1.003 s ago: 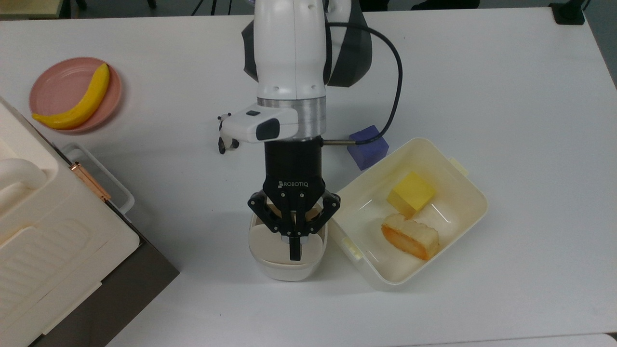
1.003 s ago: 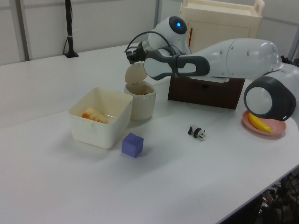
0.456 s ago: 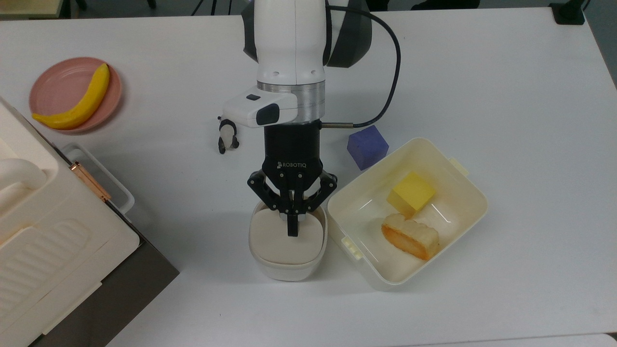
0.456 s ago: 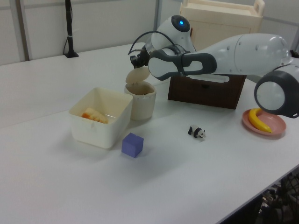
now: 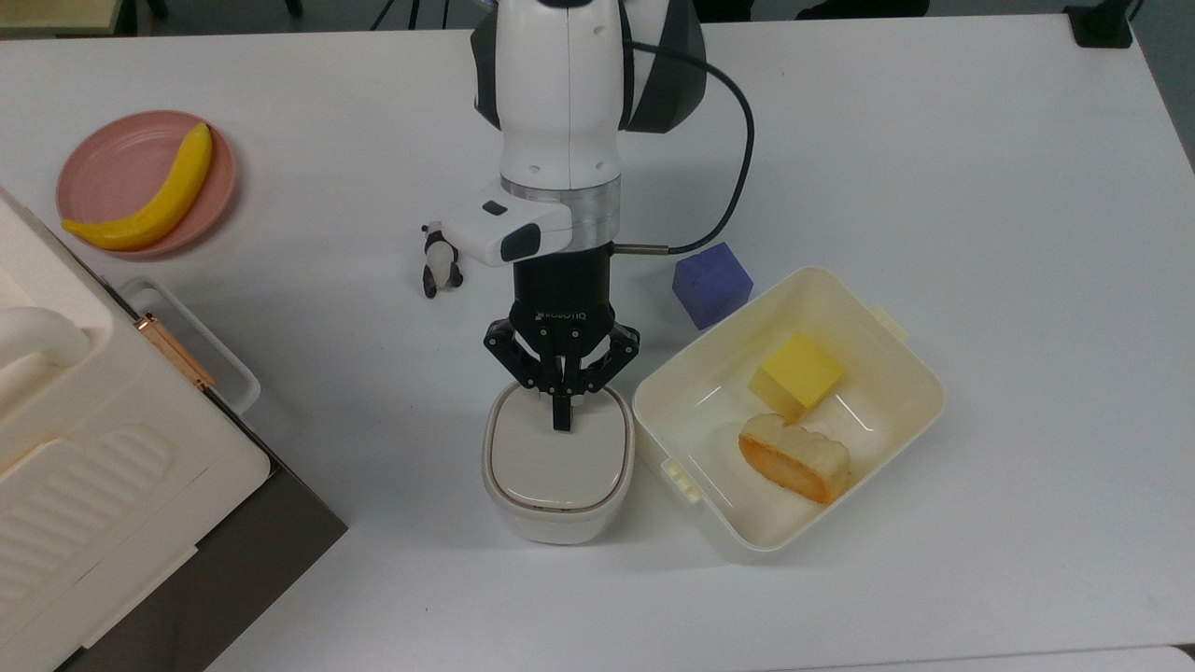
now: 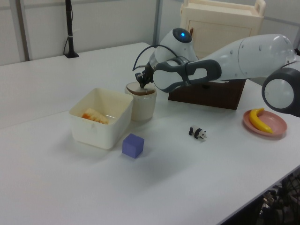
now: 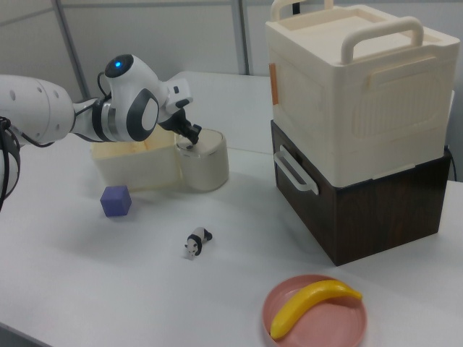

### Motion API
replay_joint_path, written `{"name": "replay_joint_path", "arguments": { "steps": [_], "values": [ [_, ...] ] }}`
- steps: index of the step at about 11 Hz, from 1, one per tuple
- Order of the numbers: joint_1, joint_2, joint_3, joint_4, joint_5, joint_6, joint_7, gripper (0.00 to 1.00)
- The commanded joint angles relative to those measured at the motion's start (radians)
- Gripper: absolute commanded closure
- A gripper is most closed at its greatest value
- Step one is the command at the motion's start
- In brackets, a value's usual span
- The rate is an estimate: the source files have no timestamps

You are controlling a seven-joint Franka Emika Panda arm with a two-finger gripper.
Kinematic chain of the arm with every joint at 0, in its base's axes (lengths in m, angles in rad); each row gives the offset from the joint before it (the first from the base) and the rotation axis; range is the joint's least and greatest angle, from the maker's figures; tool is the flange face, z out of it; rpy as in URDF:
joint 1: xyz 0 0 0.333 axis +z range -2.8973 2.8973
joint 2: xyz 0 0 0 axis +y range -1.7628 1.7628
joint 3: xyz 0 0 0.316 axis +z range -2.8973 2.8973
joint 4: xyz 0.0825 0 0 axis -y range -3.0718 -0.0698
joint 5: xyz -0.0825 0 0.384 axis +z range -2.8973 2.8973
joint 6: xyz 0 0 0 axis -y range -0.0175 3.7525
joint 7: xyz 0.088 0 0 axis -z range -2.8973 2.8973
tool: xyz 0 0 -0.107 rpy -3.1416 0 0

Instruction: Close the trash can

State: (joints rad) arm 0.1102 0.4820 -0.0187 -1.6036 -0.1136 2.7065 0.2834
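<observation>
A white table (image 5: pixel 980 168) is seen from above, with a robot arm reaching down the middle of the top view. The trash can (image 5: pixel 558 504), a small cream-white rounded-square bin, stands near the centre of the table, just beside a larger cream lidless container (image 5: pixel 920 369) on the top view's right. A second ago its beige lid (image 5: pixel 558 462) was tipped up on its hinge, with the dark opening exposed. Half a second ago it was partly lowered. Now the lid is laid flat across the rim, with a thin dark seam showing round its edge.

The gripper (image 5: pixel 560 418) is held over the free edge of the lid, opposite the hinge. Its two fingers are drawn together into a single narrow point, and nothing is held between them. The fingertip (image 5: pixel 560 422) appears to be pressed on, or held just above, the lid; contact cannot be confirmed. In the left view, the gripper (image 6: pixel 140 83) is seen low at the can's top, where it was higher a moment before.

The closing is judged to be nearly or fully done. Whether the lid has latched cannot be told.

Elsewhere, a purple cube (image 5: pixel 712 283) and a small panda figure (image 5: pixel 439 263) are placed near the arm. A banana (image 5: pixel 149 194) is laid on a pink plate (image 5: pixel 98 168) at the top view's left. A big white ribbed appliance (image 7: pixel 358 90) is stacked on a dark box (image 7: pixel 376 210).
</observation>
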Motion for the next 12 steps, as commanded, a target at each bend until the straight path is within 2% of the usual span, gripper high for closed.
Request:
{"name": "replay_joint_path", "arguments": {
  "steps": [1, 3, 4, 6, 7, 8, 9, 10, 12],
  "values": [
    [0.022, -0.026, -0.021, -0.081, -0.024, -0.036, 0.017, 1.0],
    [0.023, -0.036, -0.021, -0.088, -0.024, -0.039, 0.014, 1.0],
    [0.022, -0.071, -0.02, -0.09, -0.018, -0.043, 0.017, 1.0],
    [0.017, -0.19, -0.018, -0.087, -0.006, -0.26, 0.014, 1.0],
    [0.019, -0.241, -0.012, -0.09, -0.001, -0.374, 0.013, 0.95],
    [0.019, -0.287, -0.009, -0.09, 0.0, -0.498, 0.013, 0.74],
    [0.019, -0.334, -0.009, -0.09, 0.003, -0.619, 0.013, 0.32],
    [0.023, -0.376, -0.007, -0.091, 0.008, -0.743, 0.01, 0.0],
    [0.028, -0.448, -0.007, -0.116, 0.017, -0.902, -0.089, 0.0]
  ]
}}
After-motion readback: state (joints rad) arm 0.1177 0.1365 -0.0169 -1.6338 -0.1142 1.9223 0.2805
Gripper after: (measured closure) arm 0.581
